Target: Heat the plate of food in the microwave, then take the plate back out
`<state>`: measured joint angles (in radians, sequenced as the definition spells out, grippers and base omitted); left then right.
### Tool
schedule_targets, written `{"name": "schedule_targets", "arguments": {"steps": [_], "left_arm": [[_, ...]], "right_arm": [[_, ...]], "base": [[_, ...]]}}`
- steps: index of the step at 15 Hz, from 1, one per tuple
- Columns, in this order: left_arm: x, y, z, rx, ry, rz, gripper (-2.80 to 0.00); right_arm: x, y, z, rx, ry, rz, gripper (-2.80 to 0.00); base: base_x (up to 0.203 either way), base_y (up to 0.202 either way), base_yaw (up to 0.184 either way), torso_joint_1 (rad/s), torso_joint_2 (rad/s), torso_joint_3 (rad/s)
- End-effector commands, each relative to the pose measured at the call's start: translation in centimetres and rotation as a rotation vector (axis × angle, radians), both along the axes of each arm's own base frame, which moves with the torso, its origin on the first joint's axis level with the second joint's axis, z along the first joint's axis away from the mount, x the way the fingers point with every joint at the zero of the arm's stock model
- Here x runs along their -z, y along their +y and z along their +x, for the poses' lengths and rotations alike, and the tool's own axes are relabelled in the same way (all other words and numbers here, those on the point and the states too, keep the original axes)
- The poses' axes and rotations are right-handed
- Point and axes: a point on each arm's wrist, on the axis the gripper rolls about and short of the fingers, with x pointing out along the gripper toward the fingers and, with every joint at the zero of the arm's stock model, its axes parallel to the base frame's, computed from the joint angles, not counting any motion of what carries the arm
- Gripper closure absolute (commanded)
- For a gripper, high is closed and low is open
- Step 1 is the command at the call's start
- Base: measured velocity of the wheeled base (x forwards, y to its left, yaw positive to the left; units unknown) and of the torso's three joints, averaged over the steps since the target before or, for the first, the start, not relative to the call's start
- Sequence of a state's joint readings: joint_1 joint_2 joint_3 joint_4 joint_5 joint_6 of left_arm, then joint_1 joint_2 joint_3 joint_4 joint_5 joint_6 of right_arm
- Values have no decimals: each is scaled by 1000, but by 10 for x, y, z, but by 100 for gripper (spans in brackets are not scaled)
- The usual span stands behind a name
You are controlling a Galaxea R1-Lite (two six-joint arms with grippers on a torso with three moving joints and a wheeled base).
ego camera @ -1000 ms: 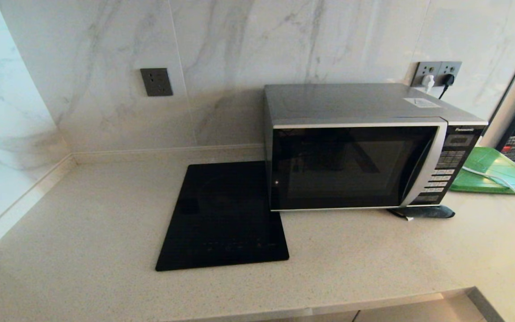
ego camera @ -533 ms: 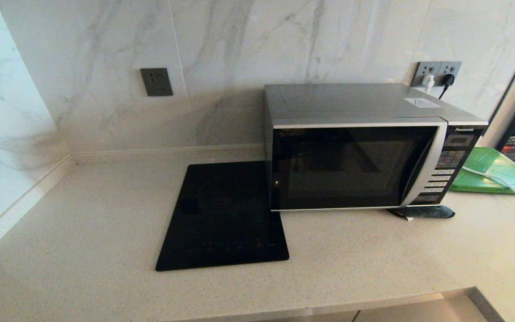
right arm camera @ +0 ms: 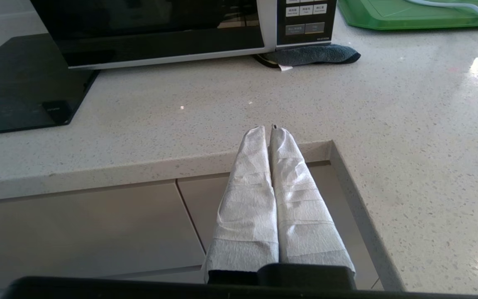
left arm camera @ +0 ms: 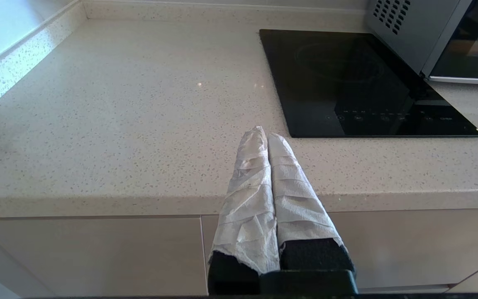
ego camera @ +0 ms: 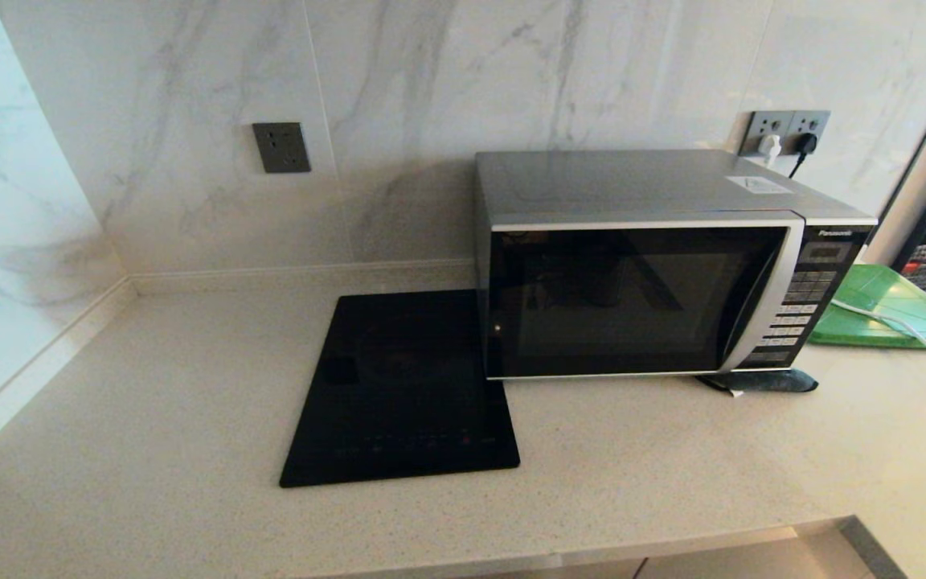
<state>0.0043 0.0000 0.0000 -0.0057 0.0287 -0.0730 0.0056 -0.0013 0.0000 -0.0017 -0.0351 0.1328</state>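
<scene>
The silver-and-black Panasonic microwave (ego camera: 640,265) stands on the counter with its dark glass door closed, and part of it shows in the right wrist view (right arm camera: 160,33). The plate of food is not in view anywhere. My left gripper (left arm camera: 264,133) hangs shut and empty before the counter's front edge, left of the cooktop. At the counter's inner corner my right gripper (right arm camera: 269,129) is also shut and empty, well short of the microwave. Neither arm shows in the head view.
A flat black glass cooktop (ego camera: 403,390) lies left of the microwave. A green board (ego camera: 889,310) with a white cable sits at the right. A dark cloth (ego camera: 760,381) is tucked under the microwave's right front corner. Wall sockets (ego camera: 784,133) are behind it.
</scene>
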Motion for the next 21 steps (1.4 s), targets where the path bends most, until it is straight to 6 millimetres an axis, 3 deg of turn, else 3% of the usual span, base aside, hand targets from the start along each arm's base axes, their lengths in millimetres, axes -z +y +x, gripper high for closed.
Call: {"name": "schedule_targets", "arguments": {"steps": [1,21], "left_arm": [[0,0,0,-1,1,-1,0],[0,0,0,-1,1,-1,0]], "right_arm": [[0,0,0,0,4,1,0],[0,0,0,0,3,-1,0]], "base": [[0,0,0,0,0,0],[0,0,0,0,0,0]]}}
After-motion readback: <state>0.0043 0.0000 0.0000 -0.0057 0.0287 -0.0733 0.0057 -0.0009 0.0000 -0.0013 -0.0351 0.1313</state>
